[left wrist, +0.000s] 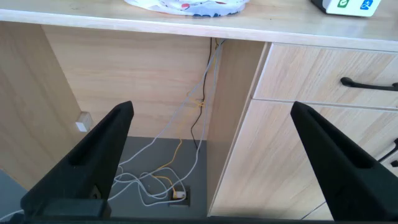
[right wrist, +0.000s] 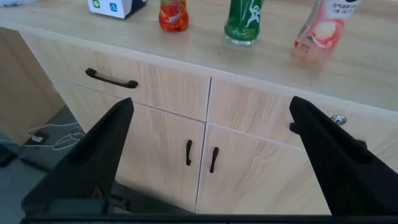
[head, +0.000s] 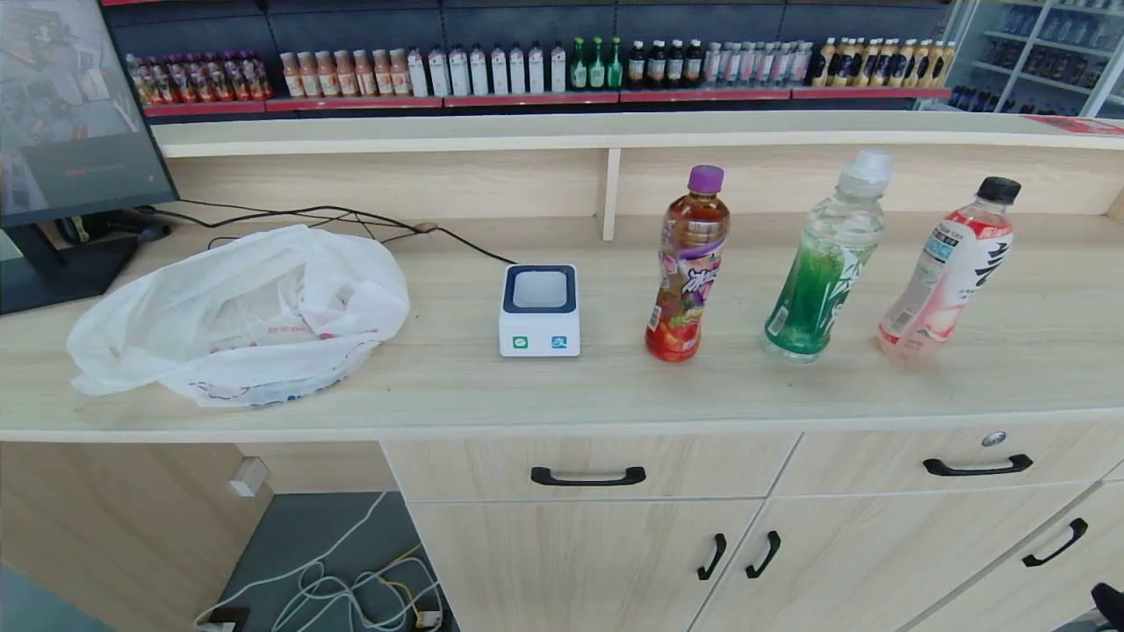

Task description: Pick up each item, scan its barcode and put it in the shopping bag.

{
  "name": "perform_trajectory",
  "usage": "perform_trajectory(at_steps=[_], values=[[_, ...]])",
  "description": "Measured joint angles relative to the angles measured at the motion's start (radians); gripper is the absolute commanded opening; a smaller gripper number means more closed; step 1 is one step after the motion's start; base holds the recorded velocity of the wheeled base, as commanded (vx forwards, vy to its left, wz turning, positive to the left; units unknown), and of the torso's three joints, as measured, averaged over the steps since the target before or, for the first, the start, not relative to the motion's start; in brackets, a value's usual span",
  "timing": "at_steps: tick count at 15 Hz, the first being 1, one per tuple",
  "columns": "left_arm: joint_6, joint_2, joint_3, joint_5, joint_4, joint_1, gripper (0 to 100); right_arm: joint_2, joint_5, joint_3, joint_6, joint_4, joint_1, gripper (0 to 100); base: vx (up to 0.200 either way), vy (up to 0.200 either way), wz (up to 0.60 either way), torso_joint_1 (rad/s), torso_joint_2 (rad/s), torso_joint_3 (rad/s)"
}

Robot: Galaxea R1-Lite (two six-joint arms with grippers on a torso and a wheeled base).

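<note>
Three bottles stand upright on the wooden counter [head: 562, 386]: a red tea bottle with a purple cap [head: 688, 266], a green bottle with a clear cap [head: 825, 263] and a pink bottle with a black cap [head: 950, 270]. A white barcode scanner [head: 539, 310] sits left of them, and a white plastic shopping bag [head: 246, 316] lies open at the counter's left. My left gripper [left wrist: 211, 162] hangs open below the counter edge, under the bag [left wrist: 189, 6]. My right gripper [right wrist: 211, 162] hangs open in front of the cabinet doors, below the red bottle [right wrist: 173, 15], green bottle [right wrist: 244, 22] and pink bottle [right wrist: 322, 31].
A monitor on a black stand [head: 70, 149] stands at the counter's far left, with black cables [head: 334, 215] running behind the bag. A raised back ledge [head: 615, 132] borders the counter. Drawers and doors with black handles [head: 587, 477] lie below; loose cables [left wrist: 161, 180] lie on the floor.
</note>
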Motion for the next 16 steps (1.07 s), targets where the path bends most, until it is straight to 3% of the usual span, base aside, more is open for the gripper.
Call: perform_trajectory(at_steps=[3,6,11,16], values=[[0.0,0.0,0.0,0.0,0.0,0.0,100,0.212,0.009,-0.031,-0.007,-0.101,0.067,100,0.0,0.0,0.0,0.0,0.0,0.0],[0.0,0.0,0.0,0.0,0.0,0.0,100,0.408,0.084,-0.045,-0.005,-0.131,0.122,100,0.0,0.0,0.0,0.0,0.0,0.0],[0.0,0.0,0.0,0.0,0.0,0.0,100,0.667,0.14,-0.14,0.035,-0.173,0.139,100,0.0,0.0,0.0,0.0,0.0,0.0],[0.0,0.0,0.0,0.0,0.0,0.0,100,0.89,0.143,-0.261,0.076,-0.396,0.143,100,0.0,0.0,0.0,0.0,0.0,0.0]])
